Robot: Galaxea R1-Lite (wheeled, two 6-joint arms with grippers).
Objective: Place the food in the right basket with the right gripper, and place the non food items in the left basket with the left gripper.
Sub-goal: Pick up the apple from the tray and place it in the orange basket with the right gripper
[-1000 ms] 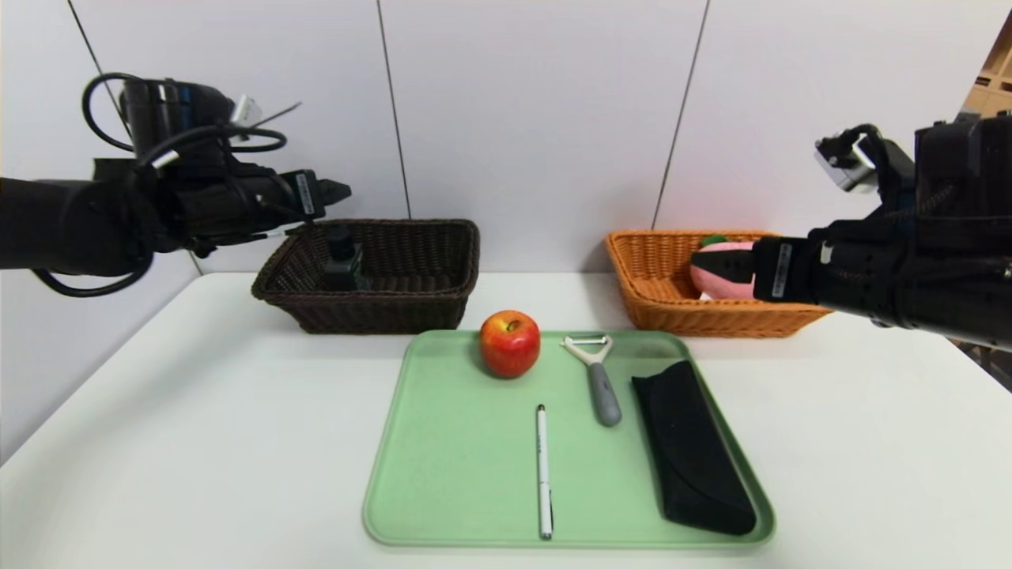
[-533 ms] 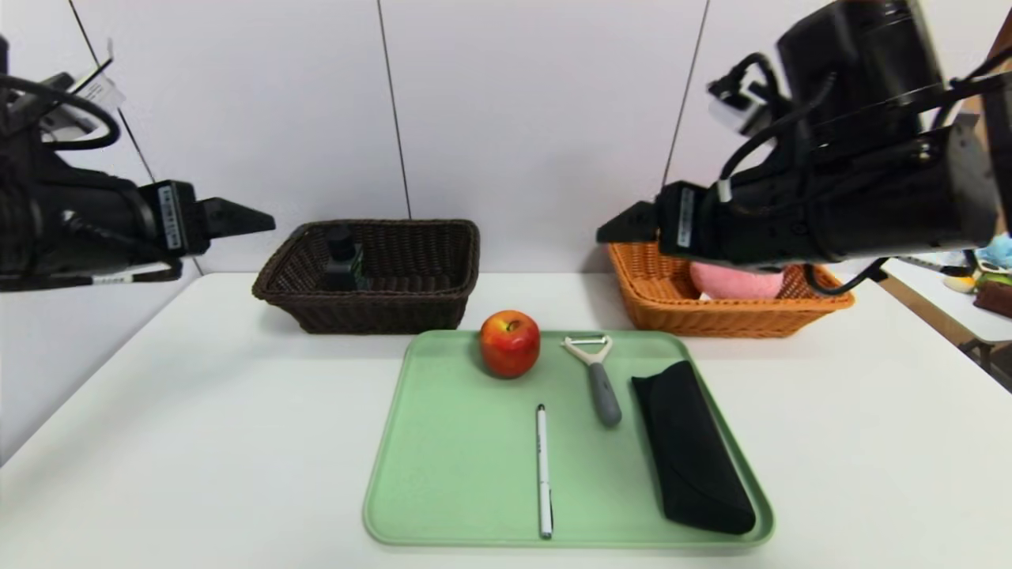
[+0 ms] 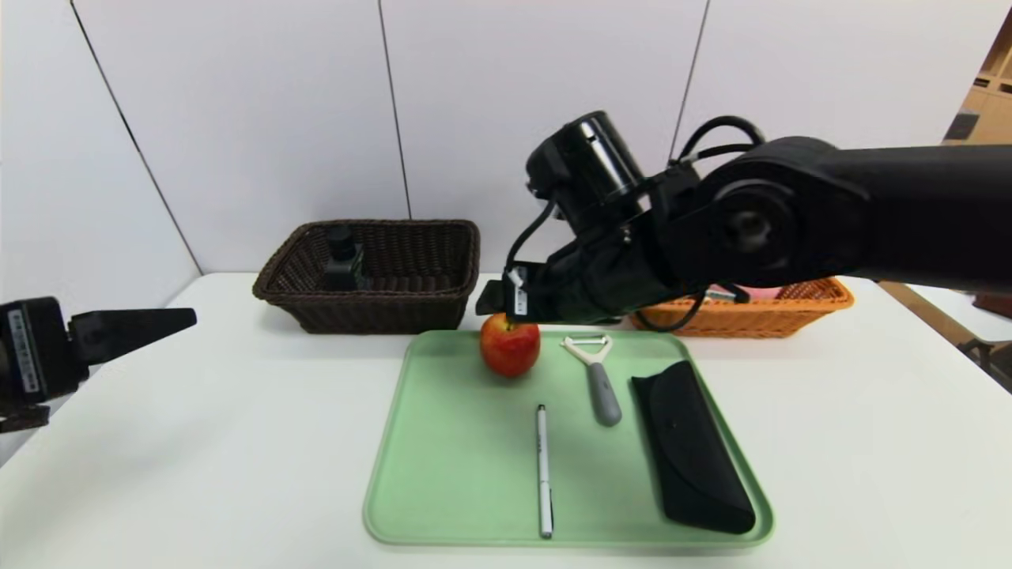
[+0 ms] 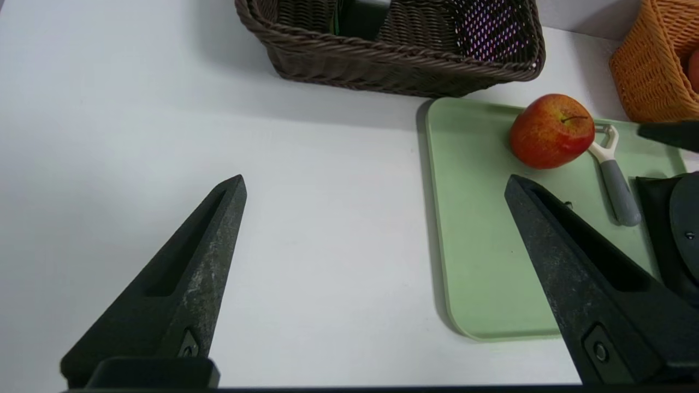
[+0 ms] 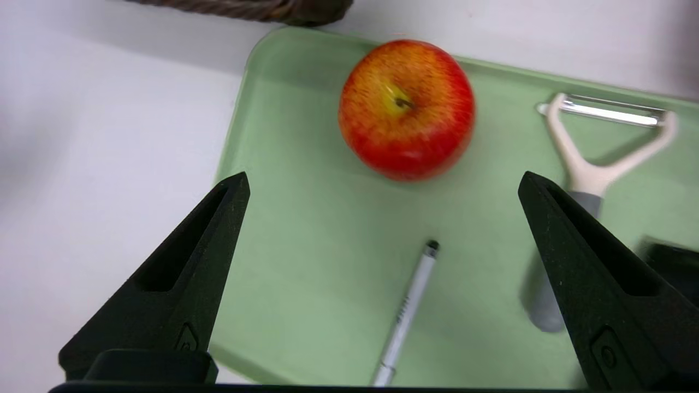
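Observation:
The red-yellow apple (image 3: pixel 510 348) sits at the back of the green tray (image 3: pixel 443 474). My right gripper (image 3: pixel 494 299) is open and empty just above it; in the right wrist view (image 5: pixel 382 177) the apple (image 5: pixel 407 106) lies just ahead of the jaws. The peeler (image 3: pixel 597 375), pen (image 3: pixel 542 466) and black glasses case (image 3: pixel 692 450) lie on the tray. The pump bottle (image 3: pixel 343 257) stands in the dark brown basket (image 3: pixel 443 304). The orange basket (image 3: pixel 791 312) holds the peach, mostly hidden behind my right arm. My left gripper (image 3: pixel 186 318) is open and empty, low at the far left.
The white table (image 3: pixel 198 442) runs to the wall behind the baskets. The right arm stretches across in front of the orange basket. The dark basket's rim (image 4: pixel 382 54) is ahead of the left gripper (image 4: pixel 375 180).
My right gripper swung from over the orange basket leftward and down to just above the apple. My left gripper drew back from the dark basket, leftward and down.

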